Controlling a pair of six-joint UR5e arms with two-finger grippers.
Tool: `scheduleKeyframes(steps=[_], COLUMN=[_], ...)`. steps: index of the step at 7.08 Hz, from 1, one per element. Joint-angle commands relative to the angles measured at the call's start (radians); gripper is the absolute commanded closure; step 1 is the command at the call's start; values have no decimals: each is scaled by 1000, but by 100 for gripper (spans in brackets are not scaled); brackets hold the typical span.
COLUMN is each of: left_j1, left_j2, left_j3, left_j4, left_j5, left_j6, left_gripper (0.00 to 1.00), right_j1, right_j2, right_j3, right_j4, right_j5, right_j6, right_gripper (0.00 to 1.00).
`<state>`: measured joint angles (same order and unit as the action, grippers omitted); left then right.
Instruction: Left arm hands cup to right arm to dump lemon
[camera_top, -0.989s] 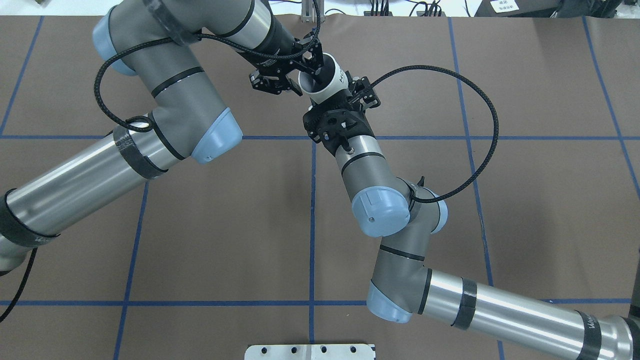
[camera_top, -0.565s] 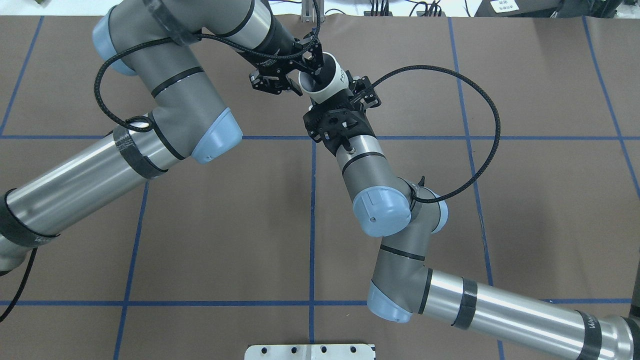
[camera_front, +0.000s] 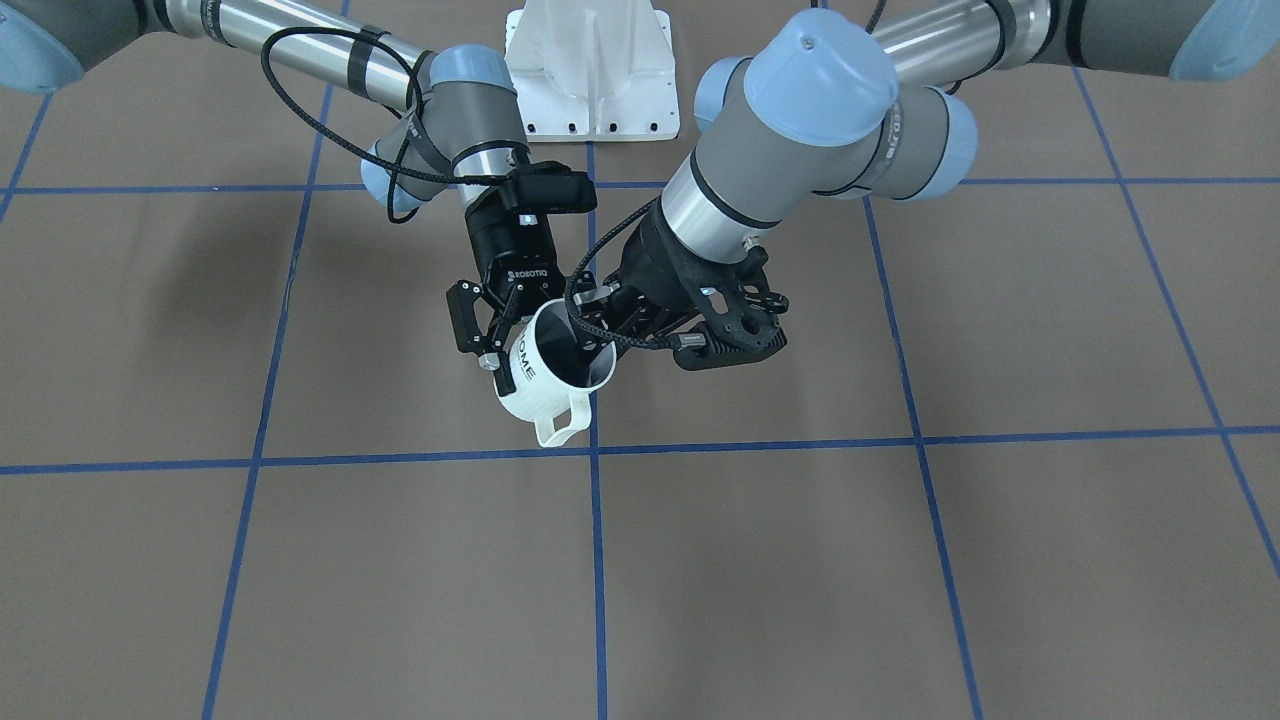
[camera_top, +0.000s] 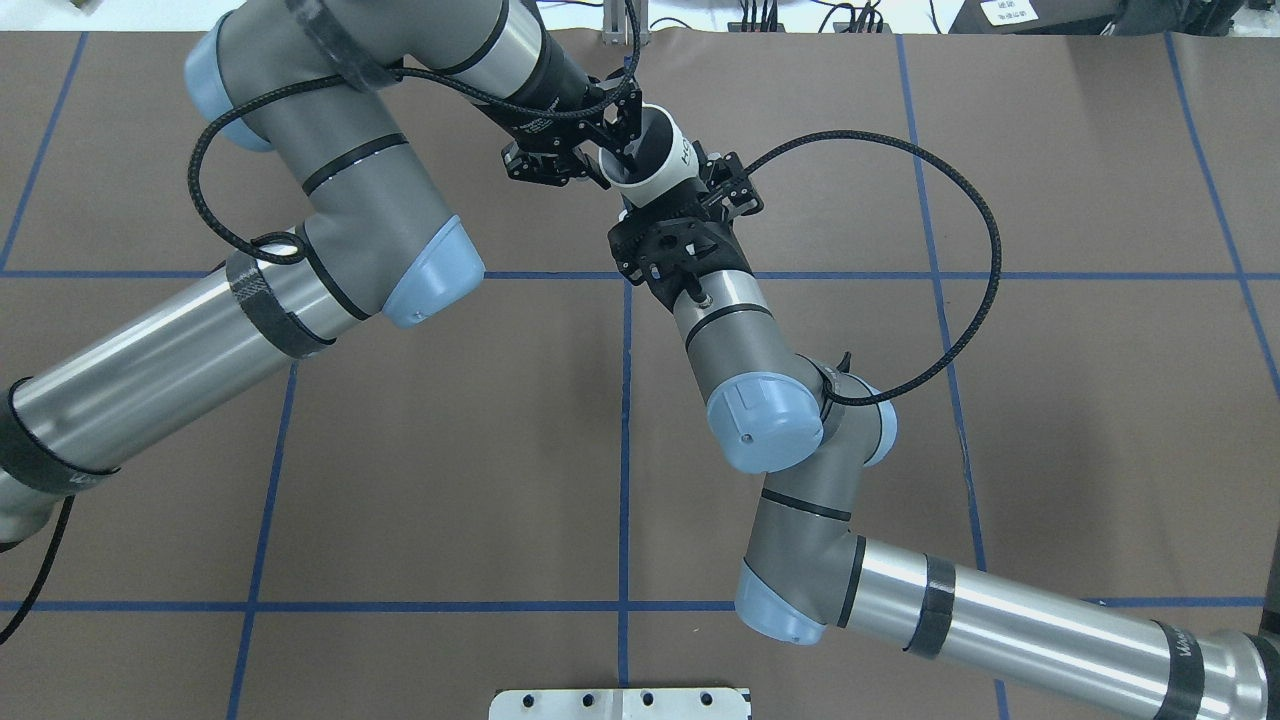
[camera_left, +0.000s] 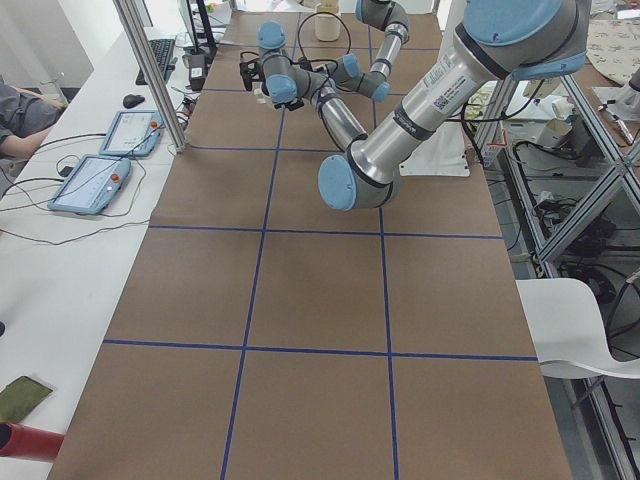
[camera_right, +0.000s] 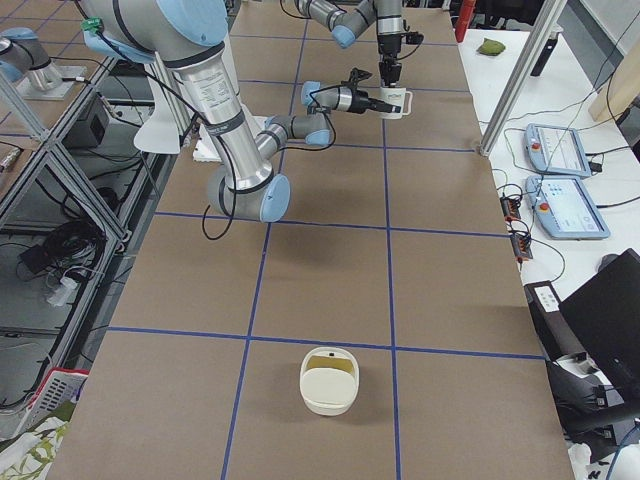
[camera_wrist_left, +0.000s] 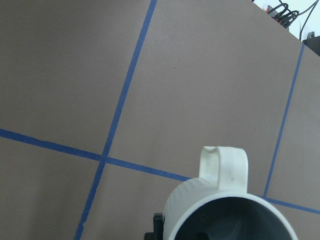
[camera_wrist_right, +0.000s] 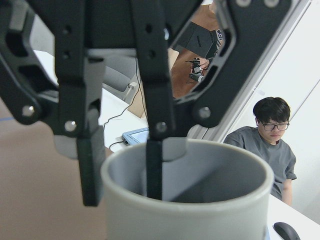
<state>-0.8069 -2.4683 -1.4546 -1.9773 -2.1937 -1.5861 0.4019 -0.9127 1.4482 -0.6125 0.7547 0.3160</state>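
The white cup (camera_top: 652, 172) hangs tilted above the table's far middle, with its handle (camera_front: 560, 425) pointing away from the robot. My left gripper (camera_top: 625, 150) is closing on the cup's rim, one finger inside and one outside, as the right wrist view (camera_wrist_right: 122, 175) shows. My right gripper (camera_front: 530, 350), marked ROBOTIQ, is open with its jaws wide on either side of the cup's body. One right finger (camera_front: 500, 372) lies against the lettered side. The lemon is hidden; the cup's inside looks dark in the left wrist view (camera_wrist_left: 230, 220).
A cream tub (camera_right: 329, 380) stands on the brown gridded table toward the robot's right end. The white robot base (camera_front: 590, 70) is at the table's near edge. Tablets (camera_right: 560, 205) lie on a side bench, where a seated person (camera_wrist_right: 270, 145) is.
The cup and both grippers have stayed in place. The left gripper's fingers have closed further around the rim.
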Motion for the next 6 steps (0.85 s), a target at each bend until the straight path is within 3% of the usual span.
scheduleKeyframes(steps=[1,2,3,6], left_j1=[0,0,0,0], left_j2=[9,9,9,9], left_j3=[-1,-1,-3,-1], left_j4=[0,0,2,2], left_j5=[0,0,0,0], left_j6=[0,2,2,2], left_gripper=[100,100,100,100], right_j1=[0,2,0,0], right_j2=[0,-2,-2,-17], right_j3=[0,0,0,8], right_j4=[-3,0,0,0], right_j5=[-2,0,0,0], right_j6=[-2,0,0,0], right_gripper=[57,8,1,1])
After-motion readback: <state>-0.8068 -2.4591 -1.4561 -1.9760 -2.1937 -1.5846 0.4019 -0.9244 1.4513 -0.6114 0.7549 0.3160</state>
